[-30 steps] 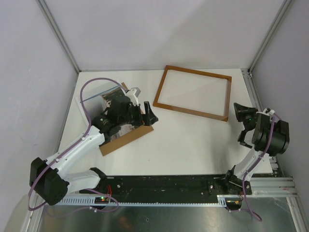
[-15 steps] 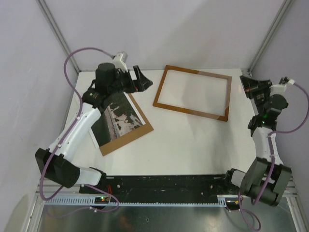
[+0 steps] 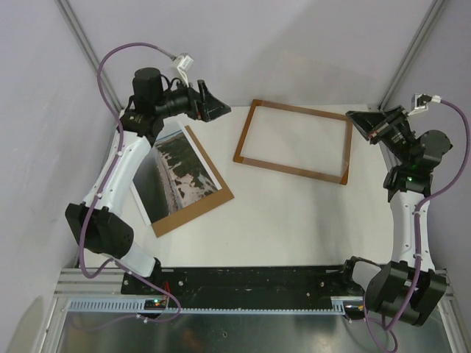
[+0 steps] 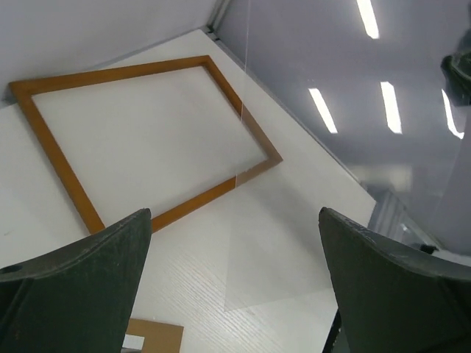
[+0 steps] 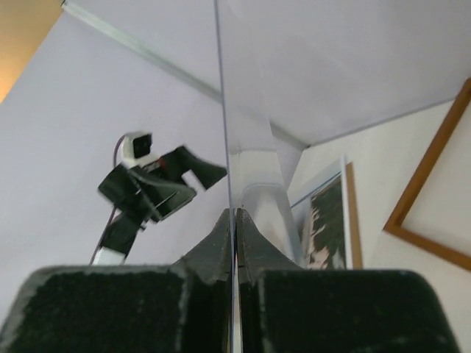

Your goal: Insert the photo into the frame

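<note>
**Right fingers pinched on a clear pane; left fingers wide, photo lying on its board**

In the right wrist view the right gripper [image 5: 234, 220] has its fingers [image 5: 210, 254] pressed together on the edge of a clear pane [image 4: 287, 243]. Seen edge-on there, the pane is a thin dark line rising from the fingertips, with a narrow reflecting strip of its face beside it. The left wrist view shows it as a faint glassy sheet reflecting ceiling lights, with one edge crossing in front of the frame's [image 4: 110, 72] right corner. From overhead the pane hardly shows. That view places the right gripper [image 3: 362, 121] raised beside the far right corner of the frame [image 3: 291, 170]. Whether the pane's lower edge touches anything cannot be told.

The left gripper [image 4: 232, 220] has its fingers [image 4: 88, 279] spread wide with nothing between them. Overhead, the left gripper [image 3: 213, 107] is lifted near the back wall, just left of the frame and pointing toward it.

The photo [image 3: 176, 173] lies face up on the brown backing board [image 3: 202, 207] on the left of the table [image 3: 294, 220]. It is outside the frame, with a strip of bare tabletop between board and frame. The right wrist view catches a sliver of the photo [image 5: 324, 220] and one corner of the frame [image 5: 428, 153].

The frame lies flat at a slight angle, its far rail near the back wall. White tabletop shows between it and the arm bases.
</note>
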Robot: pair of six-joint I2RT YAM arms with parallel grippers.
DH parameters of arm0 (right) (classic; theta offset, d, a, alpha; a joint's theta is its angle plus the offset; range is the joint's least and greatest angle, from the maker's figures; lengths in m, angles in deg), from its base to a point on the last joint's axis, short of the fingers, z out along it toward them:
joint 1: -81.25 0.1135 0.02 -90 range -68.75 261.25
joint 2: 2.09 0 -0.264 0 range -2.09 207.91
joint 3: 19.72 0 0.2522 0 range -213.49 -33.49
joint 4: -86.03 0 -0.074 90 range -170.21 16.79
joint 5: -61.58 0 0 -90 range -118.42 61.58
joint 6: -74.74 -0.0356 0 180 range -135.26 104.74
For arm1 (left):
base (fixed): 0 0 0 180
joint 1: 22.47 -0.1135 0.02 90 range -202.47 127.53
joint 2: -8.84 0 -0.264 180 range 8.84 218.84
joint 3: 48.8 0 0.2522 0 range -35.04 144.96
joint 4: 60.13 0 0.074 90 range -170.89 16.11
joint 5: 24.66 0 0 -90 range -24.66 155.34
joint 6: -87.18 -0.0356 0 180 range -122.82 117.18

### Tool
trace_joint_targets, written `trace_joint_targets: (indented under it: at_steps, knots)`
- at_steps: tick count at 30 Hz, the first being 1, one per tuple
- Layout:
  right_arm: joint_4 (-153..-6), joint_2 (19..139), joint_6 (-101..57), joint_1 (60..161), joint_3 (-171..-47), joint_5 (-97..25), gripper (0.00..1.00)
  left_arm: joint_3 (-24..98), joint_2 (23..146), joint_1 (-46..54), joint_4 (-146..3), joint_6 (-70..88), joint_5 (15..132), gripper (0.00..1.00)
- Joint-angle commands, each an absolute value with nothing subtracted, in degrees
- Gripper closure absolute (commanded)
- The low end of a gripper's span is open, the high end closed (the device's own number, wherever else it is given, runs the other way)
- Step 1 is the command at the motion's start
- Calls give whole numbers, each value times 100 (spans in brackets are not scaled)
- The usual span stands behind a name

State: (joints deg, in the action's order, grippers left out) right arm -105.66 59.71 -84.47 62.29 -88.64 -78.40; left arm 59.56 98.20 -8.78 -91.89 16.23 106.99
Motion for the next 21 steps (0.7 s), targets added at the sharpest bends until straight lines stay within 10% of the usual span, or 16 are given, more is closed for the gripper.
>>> trace_joint_targets:
  at_steps: [1, 21]
  knots:
    - [-11581, 6113, -9574, 6404, -9194, -8749, 100, 6203, 9954, -957, -9034, 930, 12061, 0]
    - [-13194, 7041, -10852, 7343, -9580, -8967, 100, 6178, 10301, -1083, -8946, 744, 13700, 2]
